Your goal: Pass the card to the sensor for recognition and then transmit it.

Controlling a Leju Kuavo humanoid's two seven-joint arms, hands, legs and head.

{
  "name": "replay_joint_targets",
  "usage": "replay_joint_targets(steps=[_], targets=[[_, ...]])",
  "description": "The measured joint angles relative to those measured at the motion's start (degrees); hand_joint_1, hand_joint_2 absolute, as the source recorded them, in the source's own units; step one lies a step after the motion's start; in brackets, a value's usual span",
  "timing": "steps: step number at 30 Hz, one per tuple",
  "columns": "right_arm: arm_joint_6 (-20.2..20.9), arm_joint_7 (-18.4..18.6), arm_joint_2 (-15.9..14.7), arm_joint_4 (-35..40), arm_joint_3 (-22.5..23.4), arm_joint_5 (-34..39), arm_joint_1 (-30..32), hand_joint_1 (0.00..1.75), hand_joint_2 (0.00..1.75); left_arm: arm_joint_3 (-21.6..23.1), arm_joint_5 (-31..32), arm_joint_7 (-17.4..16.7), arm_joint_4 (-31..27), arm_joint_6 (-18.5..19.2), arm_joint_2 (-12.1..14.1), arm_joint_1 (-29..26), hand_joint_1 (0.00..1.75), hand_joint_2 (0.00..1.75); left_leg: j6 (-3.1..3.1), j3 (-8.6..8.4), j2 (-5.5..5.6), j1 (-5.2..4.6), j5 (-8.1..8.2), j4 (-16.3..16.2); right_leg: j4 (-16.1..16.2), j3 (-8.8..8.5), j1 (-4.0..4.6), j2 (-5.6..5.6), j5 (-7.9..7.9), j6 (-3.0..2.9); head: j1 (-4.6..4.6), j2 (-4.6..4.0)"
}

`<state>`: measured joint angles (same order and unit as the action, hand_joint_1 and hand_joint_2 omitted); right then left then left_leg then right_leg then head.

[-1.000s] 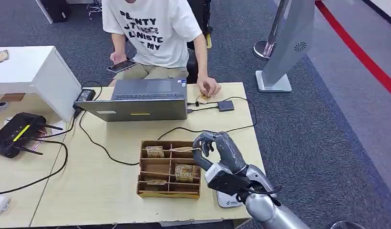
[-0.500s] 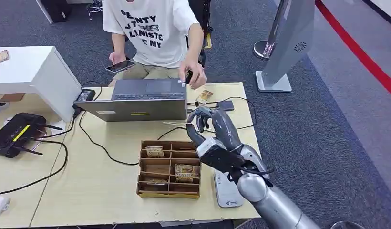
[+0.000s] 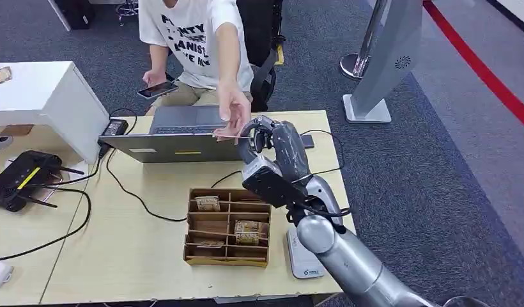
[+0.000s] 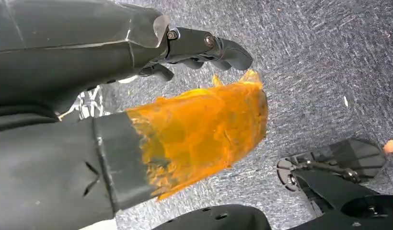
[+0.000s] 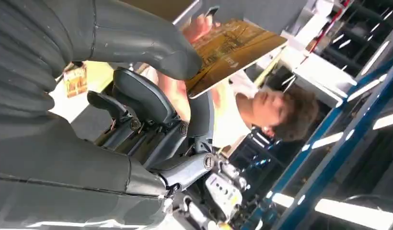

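My right hand (image 3: 267, 139) is raised over the desk's far side, beside the laptop. It pinches a thin gold-brown card (image 3: 229, 135) between thumb and fingers. The right wrist view shows the card (image 5: 231, 50) flat under the thumb. A person's hand (image 3: 232, 114) reaches over the laptop, and its fingers (image 5: 200, 27) meet the card's far end. The white card sensor (image 3: 304, 257) lies on the desk near its front right corner, beside my forearm. My left hand (image 4: 137, 120) hangs over grey carpet holding nothing, its orange-covered thumb apart from the dark fingers (image 4: 204, 44).
A wooden divided box (image 3: 226, 254) with several cards stands mid-desk. A grey laptop (image 3: 176, 141) with cables sits at the back, a black router (image 3: 22, 180) at the left. The seated person holds a phone (image 3: 152, 89). A grey stand (image 3: 381, 70) rises at the right.
My right hand has lifted the card from beside the wooden box up and back toward the person. The person's hand has left the desk and reached over the laptop to the card.
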<state>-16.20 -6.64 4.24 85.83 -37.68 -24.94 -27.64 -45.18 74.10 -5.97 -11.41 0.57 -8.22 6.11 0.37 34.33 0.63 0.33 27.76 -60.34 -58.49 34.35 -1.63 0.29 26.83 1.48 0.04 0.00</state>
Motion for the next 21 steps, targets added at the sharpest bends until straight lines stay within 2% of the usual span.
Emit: replay_joint_targets(steps=[9,18,19,20,21], targets=[[-2.8,0.4,3.7,-5.4,-0.4,-3.6,-0.4,1.75,1.75,1.0,0.5,-0.5,0.0,0.5,-0.4,0.3,0.00,0.00,0.00,-0.01,0.00,0.01,0.00,0.0,0.0,0.00,0.00,0.00,0.00,0.00,0.02,0.00],[-3.3,0.2,4.6,-7.8,-0.4,-4.1,-0.3,1.75,1.75,1.3,0.5,-0.5,0.0,0.6,-0.5,0.3,0.00,0.00,0.00,0.00,0.00,0.01,0.00,0.0,0.0,0.00,0.00,0.00,0.00,0.00,0.02,0.00],[-3.3,0.2,4.7,-8.0,-0.4,-4.2,-0.4,1.66,1.75,1.3,0.5,-0.5,0.0,0.6,-0.5,0.3,0.00,0.00,0.00,0.00,0.00,0.01,0.00,0.0,0.0,0.01,0.00,0.00,0.00,0.00,0.02,0.00],[-3.5,0.2,4.7,-8.2,-0.4,-4.7,-0.4,0.66,1.75,1.3,0.5,-0.5,0.0,0.6,-0.5,0.3,0.00,0.00,0.00,0.00,0.00,0.01,0.00,0.0,0.0,0.00,0.00,0.00,0.00,0.00,0.02,0.00],[-3.5,0.3,4.7,-8.3,-0.4,-5.0,-0.4,0.00,1.75,1.3,0.5,-0.5,0.0,0.6,-0.5,0.3,0.00,0.00,0.00,0.00,0.00,0.01,0.00,0.0,0.0,0.01,0.00,0.00,0.00,0.00,0.02,0.00]])
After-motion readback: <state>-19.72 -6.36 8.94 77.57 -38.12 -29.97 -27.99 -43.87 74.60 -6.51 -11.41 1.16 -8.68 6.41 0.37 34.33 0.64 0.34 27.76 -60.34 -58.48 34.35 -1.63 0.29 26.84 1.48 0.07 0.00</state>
